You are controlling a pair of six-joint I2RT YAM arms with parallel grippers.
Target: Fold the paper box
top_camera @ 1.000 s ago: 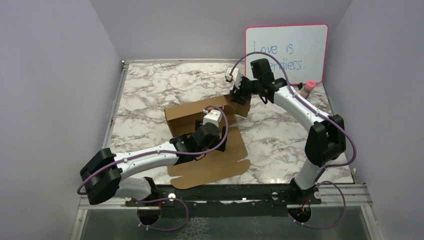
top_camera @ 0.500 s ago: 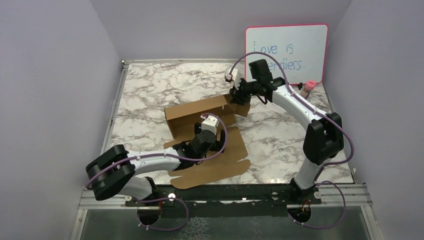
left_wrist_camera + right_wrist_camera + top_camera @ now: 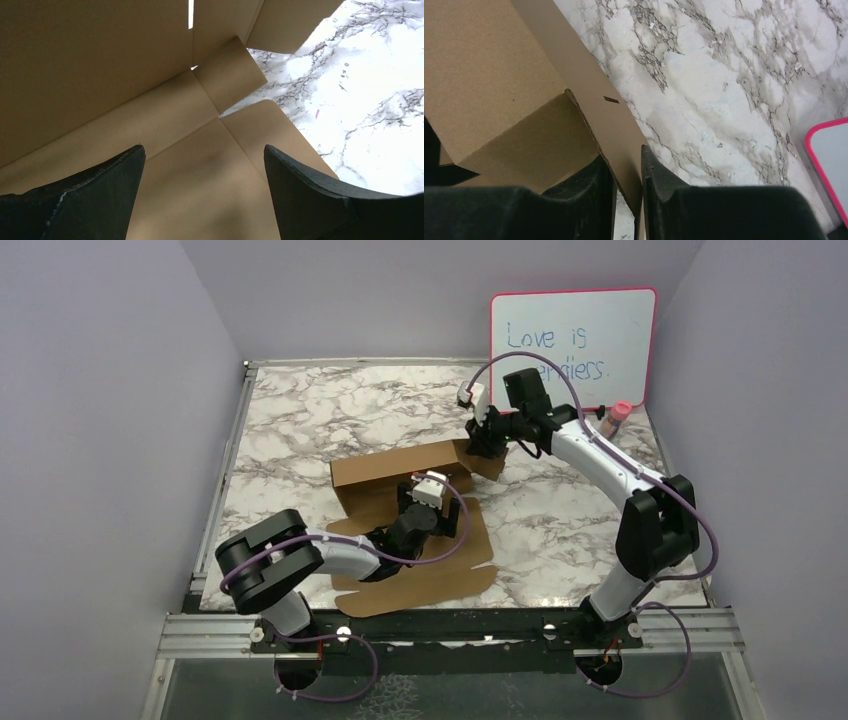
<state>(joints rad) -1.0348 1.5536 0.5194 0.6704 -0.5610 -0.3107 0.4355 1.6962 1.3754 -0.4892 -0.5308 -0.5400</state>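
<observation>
**Right gripper [image 3: 626, 160] is closing on the end flap of the box [image 3: 390, 468]; left gripper [image 3: 204, 150] is spread over the floor panel**

Your box sits near the middle of the table [image 3: 300, 410], only partly formed. Its long back wall stands upright and runs left to right. The floor panel and front flap lie flat on the marble, reaching toward the arm bases, and the near edge ends in rounded tabs.

Your right arm reaches in from the right to the wall's right end. There a short end flap angles outward. In the right wrist view that flap passes between the two fingers. One finger is on its inner side and the other on its outer side, but the jaws are still closing and not yet pressed onto the cardboard. A small slit shows in the panel just above the fingers.

Your left arm folds low across the front flap, with its gripper over the floor panel just in front of the back wall. In the left wrist view its fingers stand wide apart with nothing between them. Below them you see flat cardboard, creases meeting at a small folded tab, and a narrow slit higher up. You cannot tell whether the fingertips touch the panel.

The whiteboard [image 3: 572, 345] leans at the back right. A pink-capped bottle [image 3: 619, 415] stands just in front of it, well apart from the box.
</observation>
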